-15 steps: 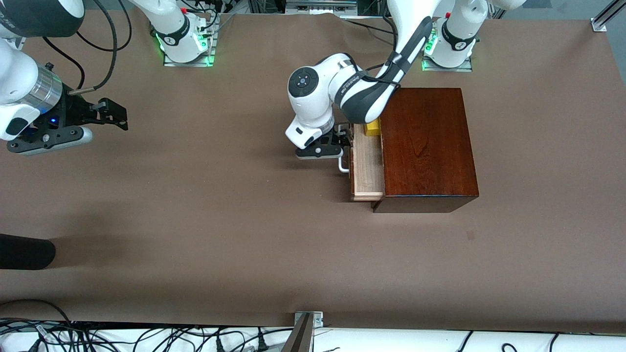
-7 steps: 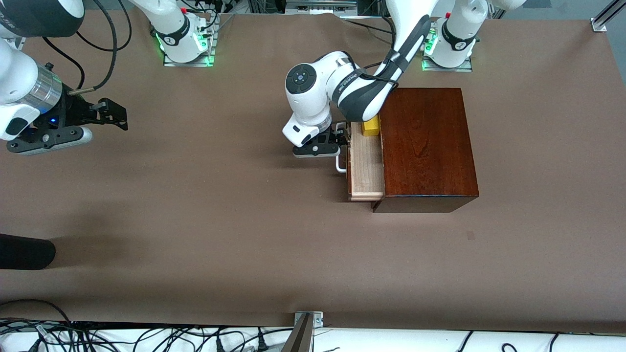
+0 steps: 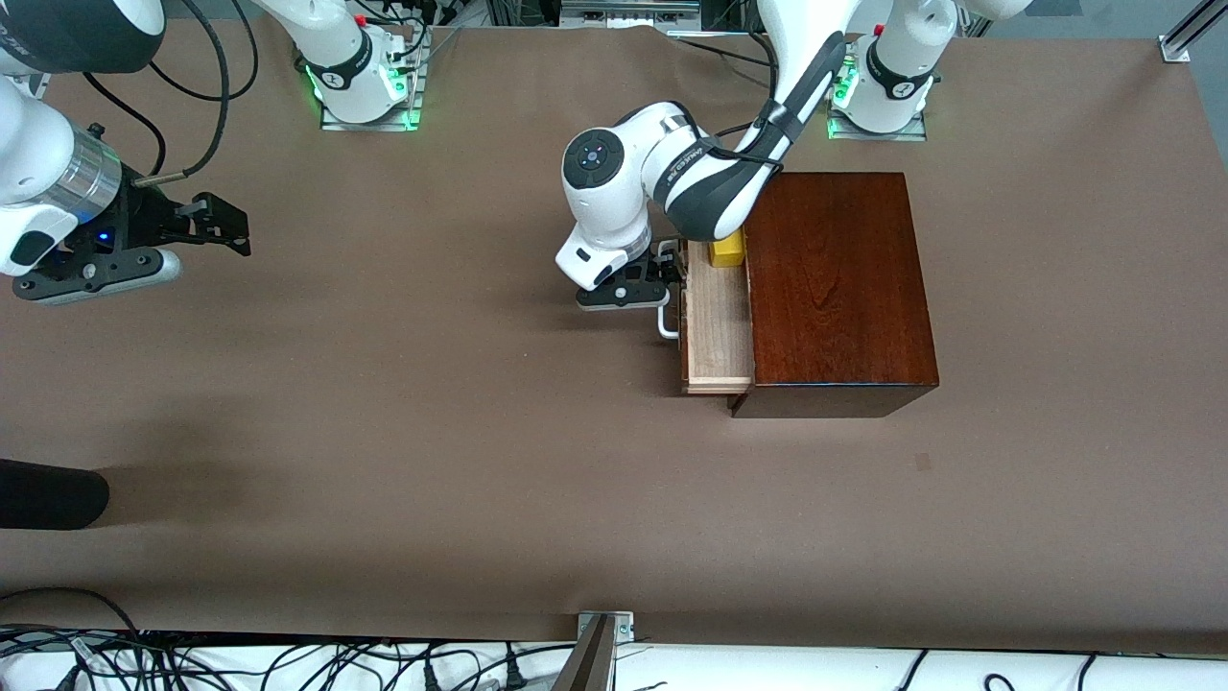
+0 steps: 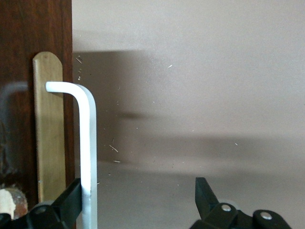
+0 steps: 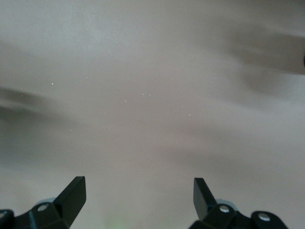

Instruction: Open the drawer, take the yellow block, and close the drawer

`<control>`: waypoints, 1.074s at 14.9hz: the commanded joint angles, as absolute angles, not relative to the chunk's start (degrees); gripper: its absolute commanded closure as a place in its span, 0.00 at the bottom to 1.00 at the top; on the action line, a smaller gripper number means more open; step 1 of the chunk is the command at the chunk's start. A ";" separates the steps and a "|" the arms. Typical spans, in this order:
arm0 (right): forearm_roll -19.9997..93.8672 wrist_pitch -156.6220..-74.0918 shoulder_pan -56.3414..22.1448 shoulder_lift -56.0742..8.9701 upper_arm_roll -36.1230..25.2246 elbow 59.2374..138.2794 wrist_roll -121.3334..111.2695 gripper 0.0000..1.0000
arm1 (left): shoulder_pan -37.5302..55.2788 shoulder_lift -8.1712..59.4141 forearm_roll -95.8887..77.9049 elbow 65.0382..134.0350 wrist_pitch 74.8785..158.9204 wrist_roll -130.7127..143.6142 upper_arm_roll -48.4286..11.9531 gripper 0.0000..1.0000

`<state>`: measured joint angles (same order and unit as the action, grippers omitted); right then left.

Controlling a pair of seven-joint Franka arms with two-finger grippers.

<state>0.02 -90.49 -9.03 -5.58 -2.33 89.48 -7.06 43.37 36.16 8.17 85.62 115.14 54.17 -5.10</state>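
Observation:
The dark reddish-brown wooden box (image 3: 839, 288) stands toward the left arm's end of the table. Its drawer (image 3: 715, 326) is pulled partly out and shows its pale wood floor. The yellow block (image 3: 726, 250) lies in the drawer at the end nearer the robots' bases, partly hidden by the left arm. My left gripper (image 3: 670, 275) is open at the white handle (image 3: 666, 324). In the left wrist view the handle bar (image 4: 88, 143) runs between the fingers of the left gripper (image 4: 138, 198), against one fingertip (image 4: 72, 198). My right gripper (image 3: 228, 227) waits open and empty over bare table; its wrist view (image 5: 138, 193) shows only table.
A black rounded object (image 3: 48, 494) juts in at the right arm's end of the table, nearer the front camera. A metal bracket (image 3: 602, 629) sits on the table's front edge, with cables below it.
The left gripper has drawn the handle toward the right arm's end, and the drawer has slid out a little more. The right arm has not moved.

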 commanded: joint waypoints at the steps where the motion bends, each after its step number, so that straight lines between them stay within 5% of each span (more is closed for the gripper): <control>1: -0.44 -89.82 -8.88 -6.24 -2.29 88.07 -6.86 0.00 | 45.09 37.71 5.71 82.97 117.16 56.25 -5.36 0.00; 8: -0.44 -89.82 -8.88 -6.24 -2.29 88.07 -6.85 0.00 | 44.47 36.22 6.33 81.21 116.11 55.20 -5.19 0.00; 16: -0.09 -89.91 -8.79 -6.33 -2.37 88.07 -6.77 0.00 | 34.21 23.31 6.50 81.12 99.68 36.40 -4.48 0.00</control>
